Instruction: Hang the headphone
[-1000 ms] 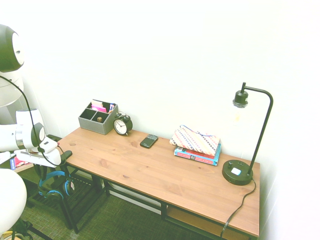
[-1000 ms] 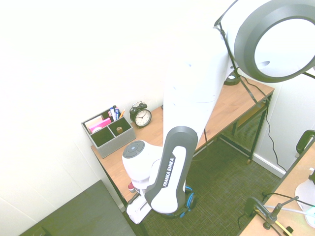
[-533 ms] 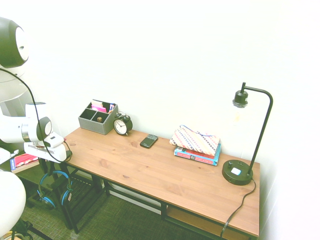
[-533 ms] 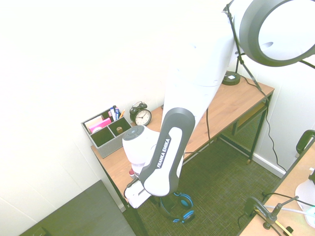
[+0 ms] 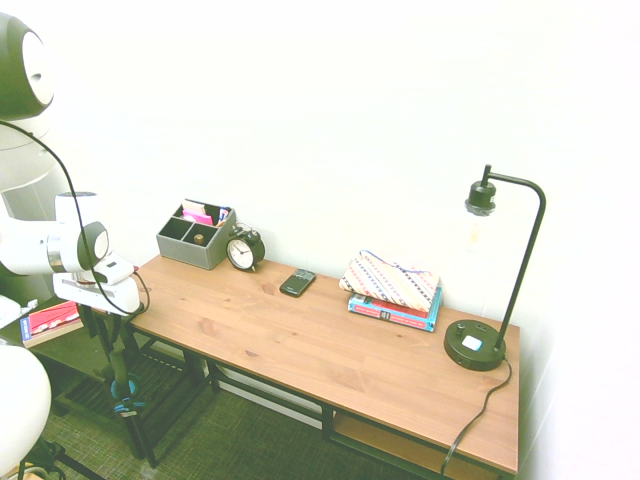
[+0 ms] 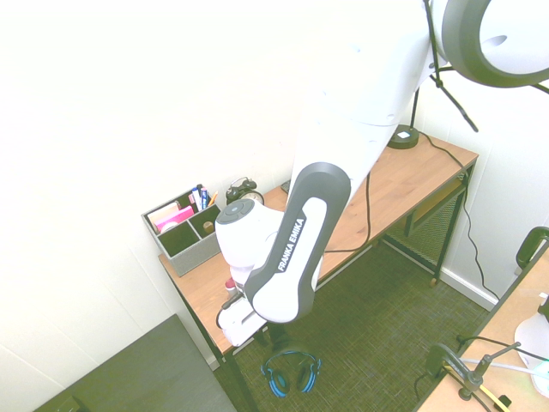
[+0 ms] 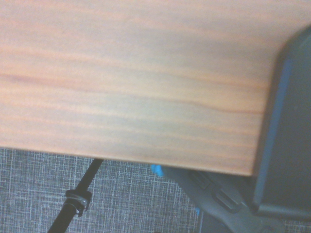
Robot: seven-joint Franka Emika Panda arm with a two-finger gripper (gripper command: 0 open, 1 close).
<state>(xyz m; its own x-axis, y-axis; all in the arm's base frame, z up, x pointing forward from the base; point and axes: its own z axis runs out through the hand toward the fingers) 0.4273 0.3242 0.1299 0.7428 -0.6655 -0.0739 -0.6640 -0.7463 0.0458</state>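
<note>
The headphone [image 6: 292, 375], blue band with black cups, hangs just below the desk top at the left end of the wooden desk [image 5: 300, 340]. In the first exterior view the headphone [image 5: 124, 400] shows only as a thin dark and blue shape beside the desk's black leg. It does not rest on the floor. My gripper [image 5: 108, 300] hovers at the desk's left end, just above the headphone. The gripper [image 6: 240, 324] holds nothing. The wrist view shows the desk top [image 7: 121, 82] and a blue scrap [image 7: 155, 169] below its edge.
On the desk stand a grey organizer [image 5: 195, 235], an alarm clock [image 5: 244, 249], a phone [image 5: 297, 282], a patterned cloth on books [image 5: 393, 285] and a black lamp [image 5: 480, 340]. A dark panel [image 6: 129, 369] lies beside the desk's end.
The headphone has left my gripper and dropped from just under it to near the floor. The gripper has risen a little and shifted toward the desk.
</note>
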